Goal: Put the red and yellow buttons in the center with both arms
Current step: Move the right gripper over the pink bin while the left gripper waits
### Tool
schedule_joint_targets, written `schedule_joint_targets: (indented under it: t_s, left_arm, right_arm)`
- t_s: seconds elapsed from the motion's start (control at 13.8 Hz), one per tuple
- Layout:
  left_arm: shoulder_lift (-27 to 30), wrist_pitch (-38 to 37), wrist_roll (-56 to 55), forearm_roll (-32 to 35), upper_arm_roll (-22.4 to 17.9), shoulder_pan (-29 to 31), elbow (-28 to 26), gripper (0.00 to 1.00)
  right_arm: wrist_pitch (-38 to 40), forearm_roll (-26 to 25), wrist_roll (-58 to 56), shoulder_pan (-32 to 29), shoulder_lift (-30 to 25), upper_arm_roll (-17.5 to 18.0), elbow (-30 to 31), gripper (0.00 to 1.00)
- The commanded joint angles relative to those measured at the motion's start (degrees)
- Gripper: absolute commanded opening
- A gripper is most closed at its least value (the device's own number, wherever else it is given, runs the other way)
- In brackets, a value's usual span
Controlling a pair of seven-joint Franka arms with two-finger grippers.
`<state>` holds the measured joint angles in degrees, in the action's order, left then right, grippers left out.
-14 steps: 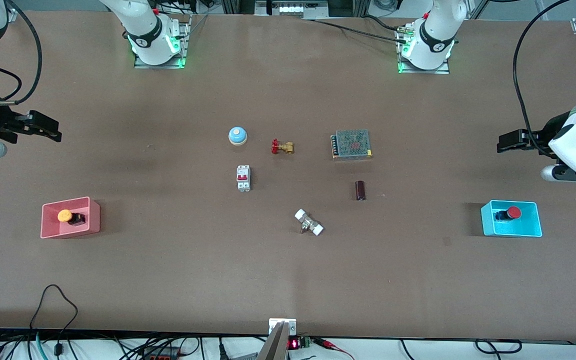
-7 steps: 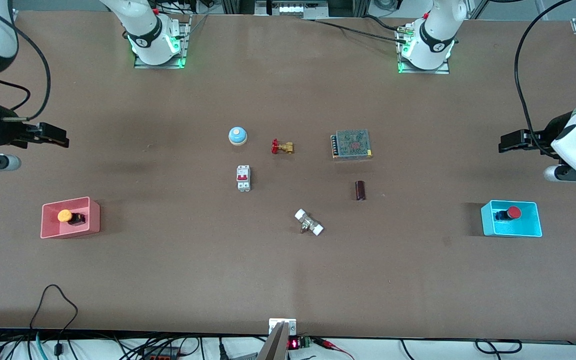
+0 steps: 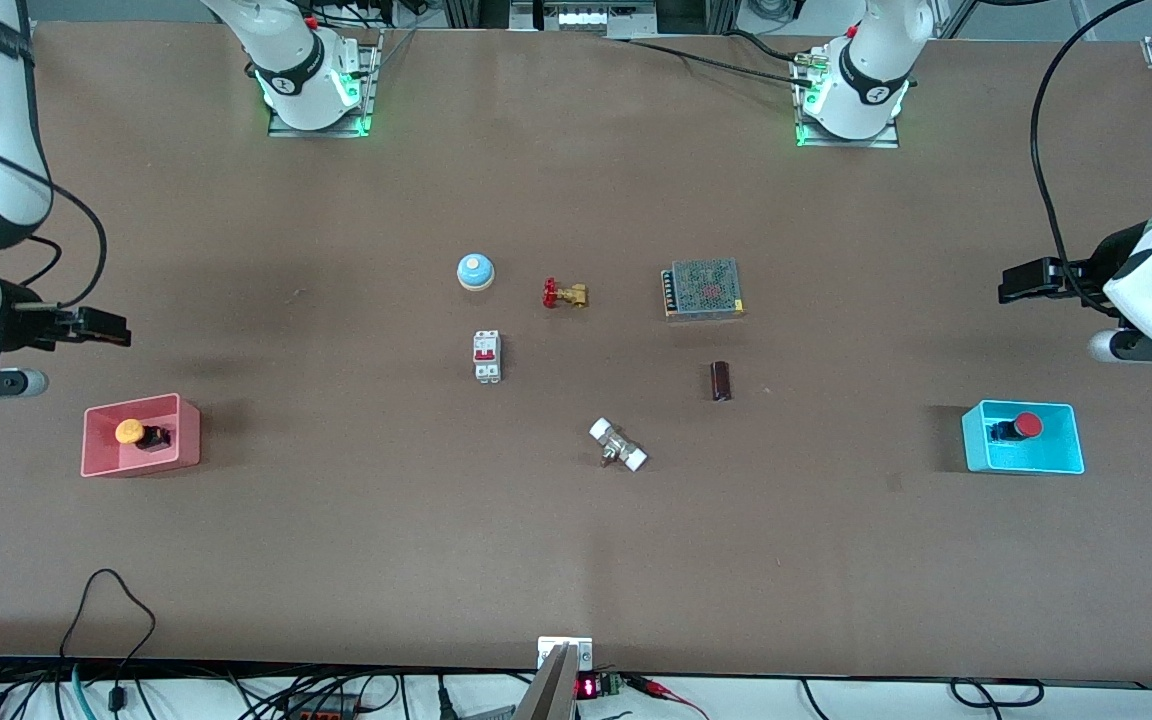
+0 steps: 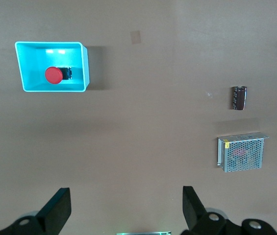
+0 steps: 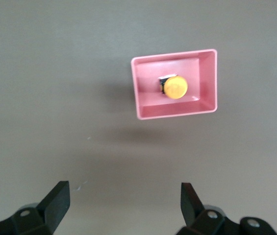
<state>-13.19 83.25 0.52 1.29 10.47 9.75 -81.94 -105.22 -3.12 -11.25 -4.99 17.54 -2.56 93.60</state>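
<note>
The yellow button lies in the pink bin at the right arm's end of the table; it also shows in the right wrist view. The red button lies in the cyan bin at the left arm's end; it also shows in the left wrist view. My right gripper hangs open and empty over bare table beside the pink bin. My left gripper hangs open and empty over bare table beside the cyan bin. The brown tabletop center holds other parts.
Around the center lie a blue dome bell, a red-handled brass valve, a mesh-covered power supply, a white circuit breaker, a dark cylinder and a white-capped fitting. Cables run along the table's near edge.
My right gripper has moved toward the pink bin, nearer to the table. My left gripper has barely moved. Both buttons stay in their bins.
</note>
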Motion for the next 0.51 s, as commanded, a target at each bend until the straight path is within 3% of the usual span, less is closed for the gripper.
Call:
schedule_joint_targets:
  t_s: [0.0,0.43]
  left_arm:
    - [0.27,-0.63,0.53,-0.32,0.08,0.54,-0.06,1.00]
    - [0.27,-0.72,0.62,-0.32,0.16,0.71,-0.06,1.00]
  right_arm:
    - [-3.59,-0.83,-2.54,-1.60,0.47,0.62,1.59,1.00]
    - [-3.68,-0.92,-3.07,-1.87,0.91,0.62,1.50,1.00]
